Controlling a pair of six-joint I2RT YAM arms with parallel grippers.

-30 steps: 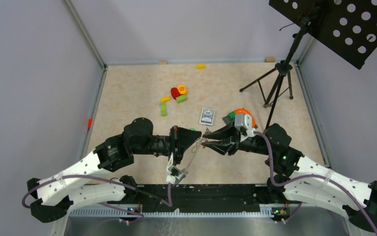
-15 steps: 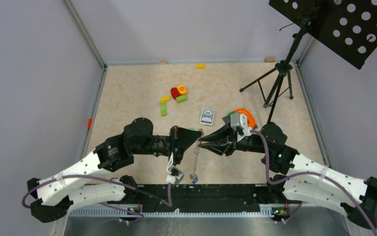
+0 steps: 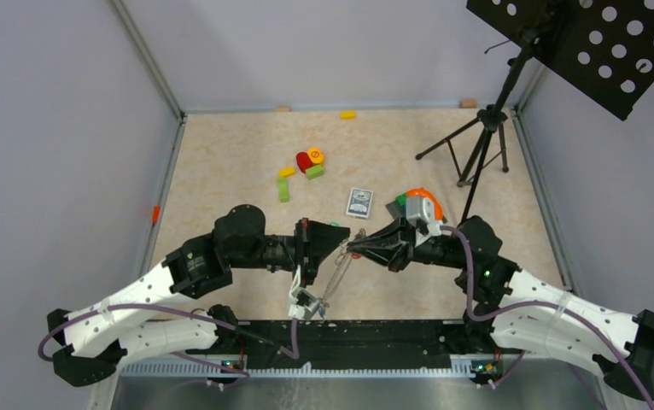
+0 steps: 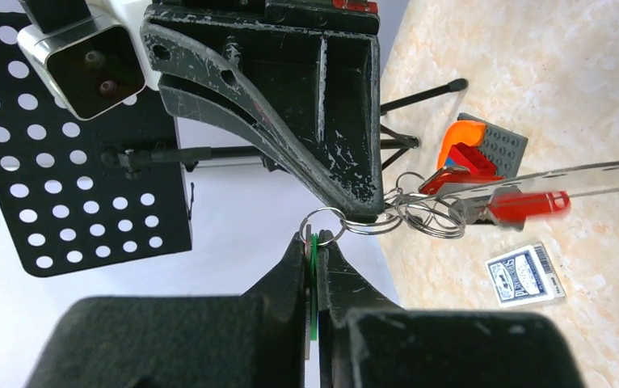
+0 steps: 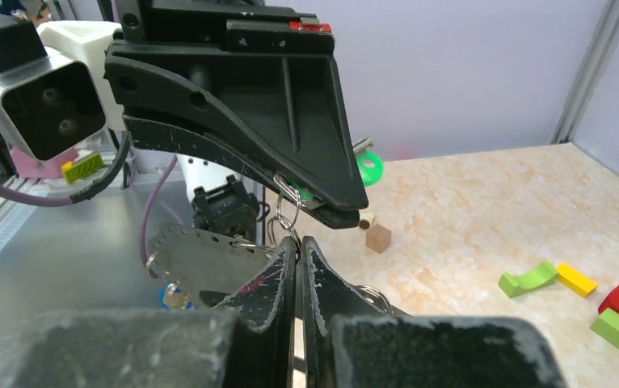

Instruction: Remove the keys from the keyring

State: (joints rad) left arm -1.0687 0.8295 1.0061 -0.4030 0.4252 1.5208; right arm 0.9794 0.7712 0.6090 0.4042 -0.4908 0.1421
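Just on the near side of the playing-card box [image 3: 359, 202], our left gripper [image 4: 316, 245] pinches the green-tagged key [image 4: 313, 271] and our right gripper [image 5: 298, 245] squeezes the little rings [image 5: 286, 212], tip to tip, the keyring [image 3: 335, 275] hanging slanted below them, so we think the pull goes sideways.

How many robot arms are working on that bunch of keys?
2. The left arm comes from the left, the right arm from the right; left gripper and right gripper meet mid-table at the keys.
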